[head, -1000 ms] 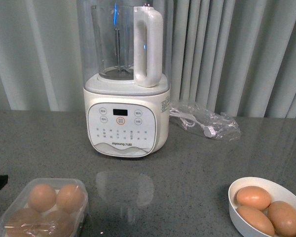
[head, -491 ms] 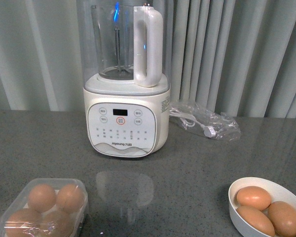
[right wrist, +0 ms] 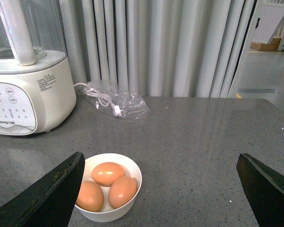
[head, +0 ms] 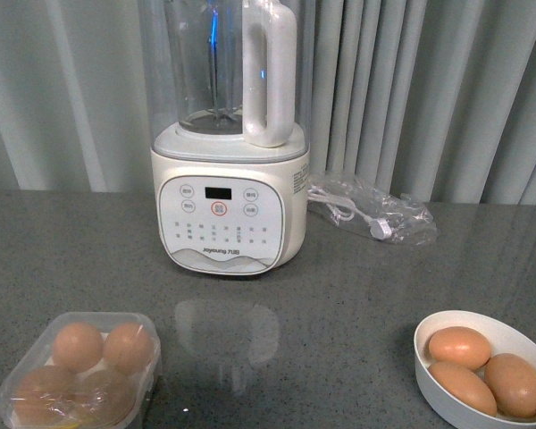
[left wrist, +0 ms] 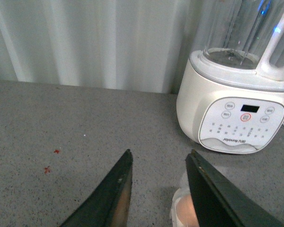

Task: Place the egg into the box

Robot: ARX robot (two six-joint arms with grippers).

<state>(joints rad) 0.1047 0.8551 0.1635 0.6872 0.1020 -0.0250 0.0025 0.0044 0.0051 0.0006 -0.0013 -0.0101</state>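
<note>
Presently, front view, nearest row: the box (head: pixel 79 374) sits at the lower left of the frame on the grey bench (head: pixel 339 295), clear lid down over four orange-brown eggs in its cups; the rear-left egg (head: pixel 77 346) and its neighbour show plainly, the front two blur under the plastic. At the lower right of the frame a white bowl (head: pixel 482 365) holds three more eggs, touching one another; neither arm shows in this view. Left wrist view: left gripper (left wrist: pixel 158 163) has its dark fingers (left wrist: pixel 114 194) apart with nothing between them, above the bench; a corner of the box (left wrist: pixel 182 213) with one egg shows at the bottom edge, partly behind the right-hand finger. Right wrist view: right gripper (right wrist: pixel 163 189) fingers (right wrist: pixel 47 196) spread wide, one at each lower corner of the frame, empty; the bowl (right wrist: pixel 109 187) lies between them, nearer the finger at lower left. Farther back, centre of the front view, a white blender (head: pixel 230 152) with clear jug stands upright. Beside it, to the right in the frame, a clear bag (head: pixel 375 214) with a white cable lies on the bench. Pale curtains (head: pixel 429 89) hang behind.
</note>
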